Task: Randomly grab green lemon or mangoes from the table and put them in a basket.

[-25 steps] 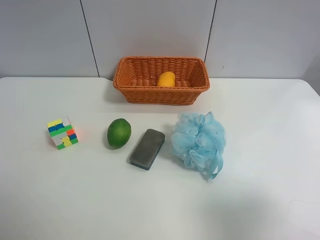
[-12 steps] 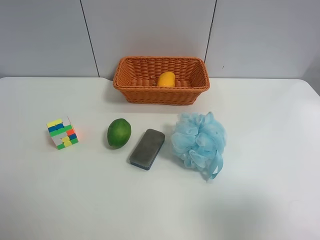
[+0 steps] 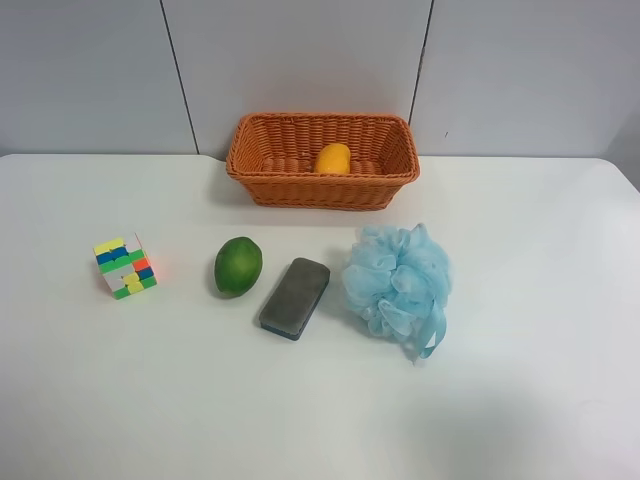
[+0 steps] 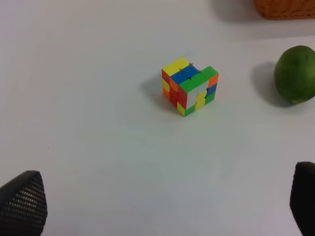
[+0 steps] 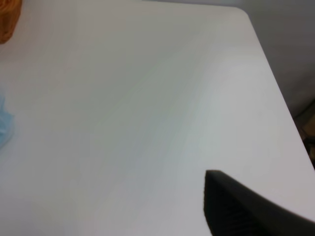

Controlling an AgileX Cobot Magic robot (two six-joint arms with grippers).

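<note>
Exterior high view showed the mango point(image 3: 333, 158) already lying inside the basket point(image 3: 250, 180), near the middle of its rear wall. The green lemon point(image 3: 238, 265) remained on the table point(image 3: 520, 400), in front of the basket and well apart from it. On this evidence, one of the two fruits was judged delivered and one was left to collect.

Three non-task items shared the surface. A puzzle cube point(image 3: 125, 266) stood to one side of the green lemon. A grey block point(image 3: 295, 297) lay just beside the fruit on the other side, with no clear contact between them. A blue bath pouf point(image 3: 397, 283) sat beyond the block. No arm appeared in this view.

The left wrist view showed the left gripper point(image 4: 162, 204) with its two fingertips point(image 4: 22, 201) spread wide at opposite edges of the picture and nothing held between them. The puzzle cube point(image 4: 190, 85) lay ahead of the gap. The green lemon point(image 4: 295, 73) lay farther off, outside the gap, toward the side of one fingertip and near the basket corner point(image 4: 285, 9).

The right wrist view showed only one dark finger point(image 5: 246, 206) over bare table. Whether that gripper was spread or pressed together could not be determined. No fruit was visible there; only slivers of basket and pouf showed at the picture edge.
</note>
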